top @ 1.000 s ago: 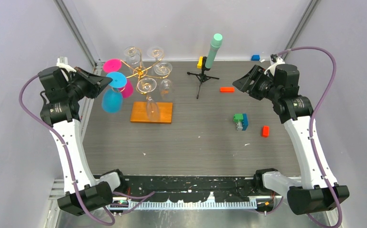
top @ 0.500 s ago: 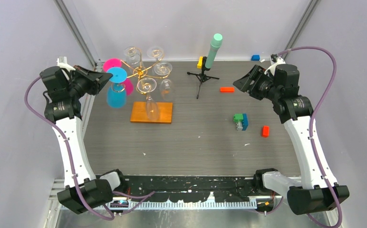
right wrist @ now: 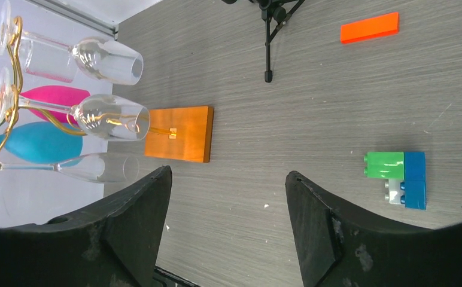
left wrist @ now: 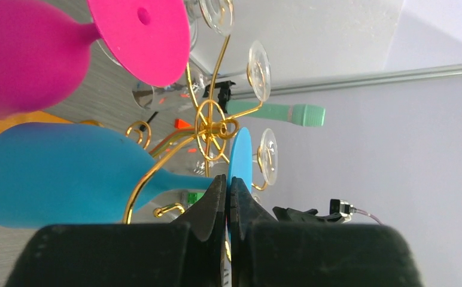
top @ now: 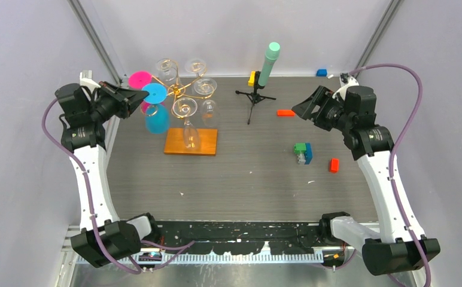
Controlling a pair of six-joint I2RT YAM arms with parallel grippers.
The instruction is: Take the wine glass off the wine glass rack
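The left gripper (left wrist: 228, 180) is pinched shut on the opaque blue wine glass (left wrist: 55, 173) at the rim of its foot. The glass hangs bowl-down at the left side of the thin gold wire rack on its orange-brown wooden base (top: 207, 143), and a scroll arm curls round its stem. If the glass is pulled sideways before the stem clears that curl, the rack may drag or tip. That could knock the opaque pink wine glass (left wrist: 139, 36) just beside it and shake the clear glasses (top: 204, 87). The right gripper (right wrist: 227, 173), jaws spread wide and well right of the rack, isn't steadying the base.

Pink glass (top: 139, 79), gold scroll arms (top: 176, 91) crowding blue glass (top: 156, 118), open table (top: 246, 173) beside rack base (top: 207, 143)
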